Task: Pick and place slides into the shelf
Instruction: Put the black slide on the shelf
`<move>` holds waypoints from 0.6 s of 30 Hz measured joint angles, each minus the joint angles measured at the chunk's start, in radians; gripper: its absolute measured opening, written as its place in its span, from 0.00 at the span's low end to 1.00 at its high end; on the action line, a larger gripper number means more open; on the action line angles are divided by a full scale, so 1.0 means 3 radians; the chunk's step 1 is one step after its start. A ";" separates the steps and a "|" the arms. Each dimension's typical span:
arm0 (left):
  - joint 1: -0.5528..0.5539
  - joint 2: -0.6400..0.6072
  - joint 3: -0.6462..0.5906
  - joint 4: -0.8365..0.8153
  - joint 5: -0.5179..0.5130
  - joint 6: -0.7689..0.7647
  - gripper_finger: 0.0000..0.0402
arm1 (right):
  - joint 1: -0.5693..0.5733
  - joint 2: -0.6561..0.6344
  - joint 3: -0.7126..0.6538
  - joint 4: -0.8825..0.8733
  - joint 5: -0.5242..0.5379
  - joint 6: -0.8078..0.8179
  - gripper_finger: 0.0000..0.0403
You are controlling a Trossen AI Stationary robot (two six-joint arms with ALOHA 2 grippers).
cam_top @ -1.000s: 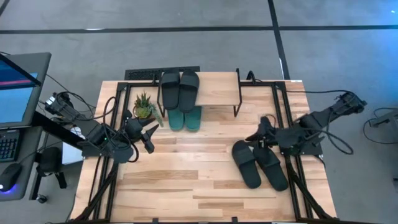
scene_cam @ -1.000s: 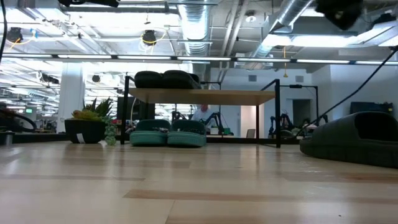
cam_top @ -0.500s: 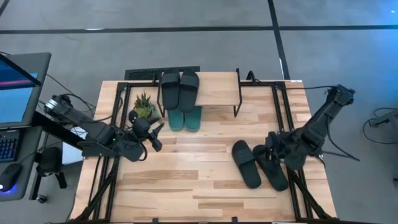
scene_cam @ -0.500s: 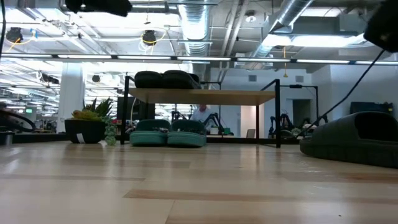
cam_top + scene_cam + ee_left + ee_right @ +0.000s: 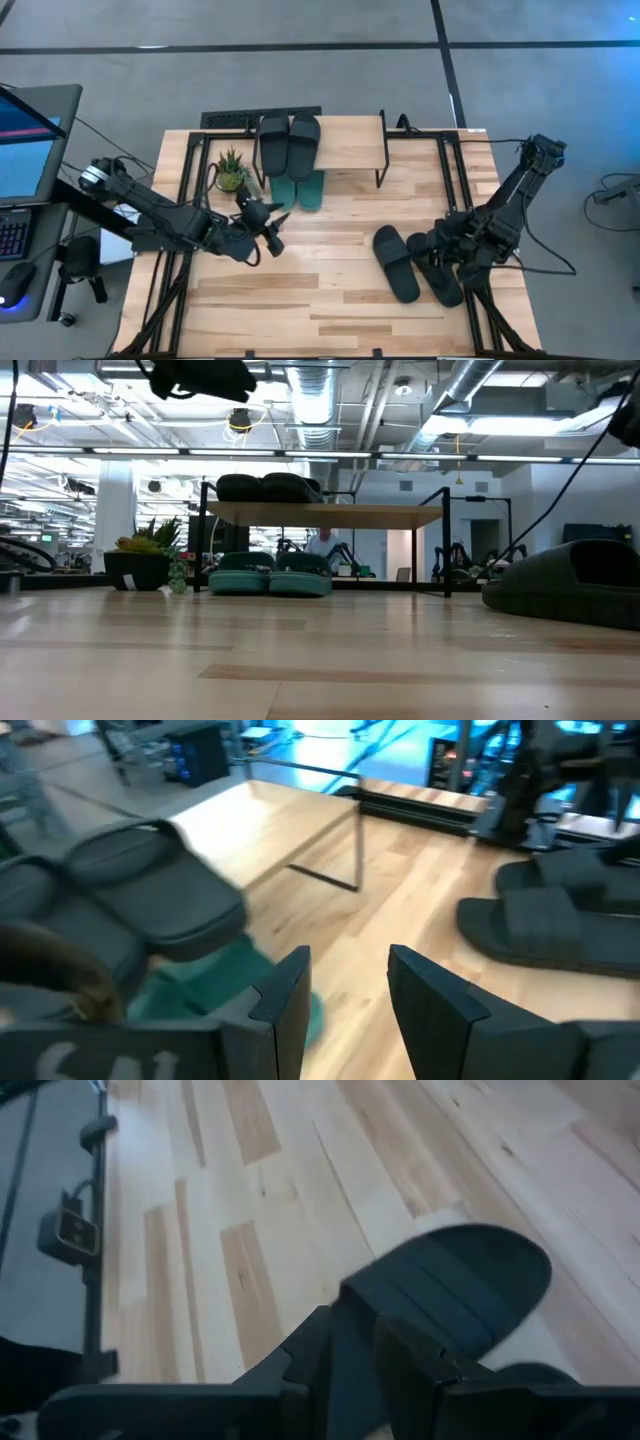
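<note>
The left gripper [image 5: 272, 222] has its jaws spread with nothing between them; in its wrist view the two dark fingers [image 5: 290, 995] stand apart over bare wood. The right gripper [image 5: 430, 243] has its jaws apart too, set low over the strap of a black slide [image 5: 455, 1285], though whether they touch the strap cannot be told.

Since a second ago the left gripper has travelled from beside the potted plant [image 5: 231, 170] out toward the table's middle, and now hangs just in front of the teal slides [image 5: 298, 190]. The right arm has dropped from a spot between the shelf and the loose pair down to above that pair, its elbow drawn inward but still beyond the table edge. None of the slides has moved.

Just beyond the left gripper stands the shelf [image 5: 350, 143]. On the left end of its top board lies a pair of black slides [image 5: 289, 144], side by side; directly under them, on the tabletop between the shelf's legs, sits the teal pair, toes poking out toward the gripper. The rest of the board is bare. In the low view the black pair [image 5: 268, 488] shows above the board and the teal pair [image 5: 270, 573] below it.

Under and beside the right gripper lie two more black slides [image 5: 417, 262], side by side on the wooden table [image 5: 300, 300], well apart from the shelf.
</note>
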 joint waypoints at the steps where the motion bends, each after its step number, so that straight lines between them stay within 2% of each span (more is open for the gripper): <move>1: 0.0016 0.0040 0.0000 0.0102 0.0066 0.0058 0.31 | 0.0031 0.0013 0.0000 -0.0044 -0.0007 0.0035 0.17; 10: 0.0122 0.0303 0.0000 0.0743 0.0434 0.0304 0.31 | 0.0146 0.0219 0.0000 -0.0223 -0.0170 0.0106 0.17; 15: 0.0221 0.0565 0.0077 0.1282 0.1110 0.0844 0.31 | 0.0147 0.0247 0.0000 -0.0435 -0.0162 0.0274 0.17; 18: 0.0294 0.0774 0.0218 0.1335 0.1228 0.0923 0.31 | 0.0181 0.0189 0.0000 -0.0486 -0.0121 0.0294 0.17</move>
